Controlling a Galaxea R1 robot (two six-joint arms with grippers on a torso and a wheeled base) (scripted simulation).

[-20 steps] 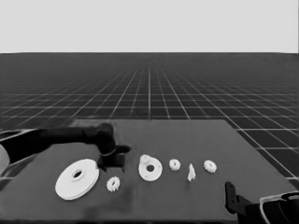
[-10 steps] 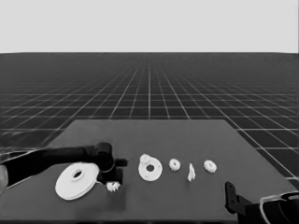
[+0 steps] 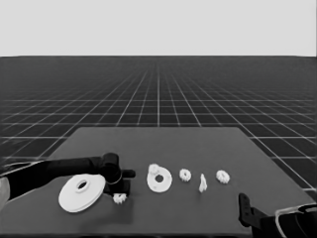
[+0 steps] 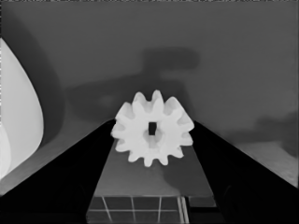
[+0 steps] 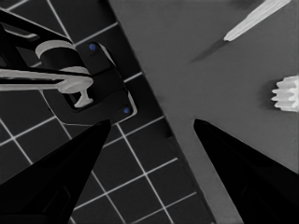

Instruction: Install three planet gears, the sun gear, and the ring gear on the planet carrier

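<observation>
Planet gear betw. left gripper fingers; no writing visible.

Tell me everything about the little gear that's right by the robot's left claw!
It is a small white gear with pointed teeth all round and a tiny squarish hole in its middle. It looks like plain, smooth plastic. It sits between the left gripper's two black fingers; whether they touch it cannot be told. In the head view it lies near the table's front edge, just right of the larger round part, not touching it.
</observation>
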